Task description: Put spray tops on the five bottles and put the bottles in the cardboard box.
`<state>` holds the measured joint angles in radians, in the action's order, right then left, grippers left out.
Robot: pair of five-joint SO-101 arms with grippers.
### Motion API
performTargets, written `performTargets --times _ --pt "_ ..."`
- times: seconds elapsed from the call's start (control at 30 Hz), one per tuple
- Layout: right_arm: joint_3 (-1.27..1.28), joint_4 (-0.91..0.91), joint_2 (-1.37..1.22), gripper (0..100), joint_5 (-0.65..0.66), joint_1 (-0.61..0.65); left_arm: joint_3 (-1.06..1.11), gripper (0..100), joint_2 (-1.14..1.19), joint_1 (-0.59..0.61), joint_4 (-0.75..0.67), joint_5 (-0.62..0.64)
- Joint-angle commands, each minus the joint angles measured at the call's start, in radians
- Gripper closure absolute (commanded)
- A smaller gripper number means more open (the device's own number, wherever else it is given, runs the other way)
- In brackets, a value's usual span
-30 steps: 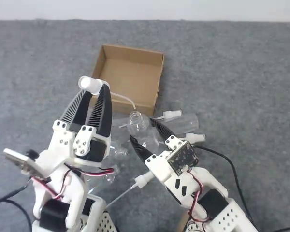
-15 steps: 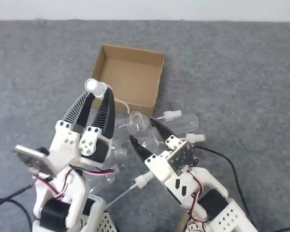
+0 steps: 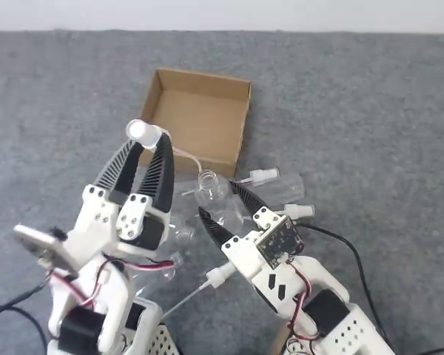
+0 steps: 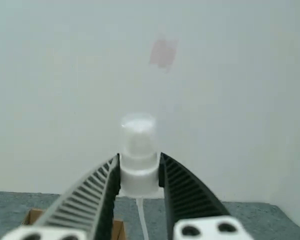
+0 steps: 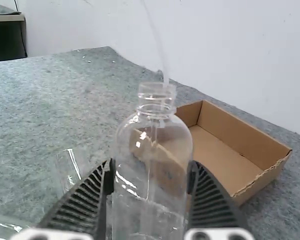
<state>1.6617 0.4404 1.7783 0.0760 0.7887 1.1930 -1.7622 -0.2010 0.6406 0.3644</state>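
My left gripper is raised above the table and shut on a white spray top, whose thin tube trails down toward an open bottle. In the left wrist view the spray top sits upright between the black fingers. My right gripper is shut on a clear bottle held upright with its open neck up. In the right wrist view the bottle stands between the fingers, the tube hanging over its neck. The cardboard box lies just behind, holding nothing.
Several clear bottles and loose spray tops lie on the grey carpet between the arms and to the right of the box. Another spray top lies by the right arm's wrist. Bare carpet spreads to the right and far left.
My left gripper with the spray top swung a little right toward the bottle, then eased back slightly. The right gripper and its bottle stayed still.
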Motion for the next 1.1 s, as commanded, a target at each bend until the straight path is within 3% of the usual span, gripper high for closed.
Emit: performTargets --times 0.0,0.63,0.87,1.07 --pt "0.002 -0.028 0.021 94.3 0.012 0.007 -0.068 99 0.003 0.005 -0.100 0.023" --pt "-0.005 -0.031 0.021 94.3 0.011 0.062 0.067 99 0.005 0.005 -0.247 0.025" --pt "-0.006 -0.031 0.021 94.3 0.011 0.061 0.113 99 0.003 0.005 -0.238 0.018" --pt "-0.006 -0.031 0.021 94.3 0.011 0.010 0.051 99 -0.035 0.005 -0.132 0.018"
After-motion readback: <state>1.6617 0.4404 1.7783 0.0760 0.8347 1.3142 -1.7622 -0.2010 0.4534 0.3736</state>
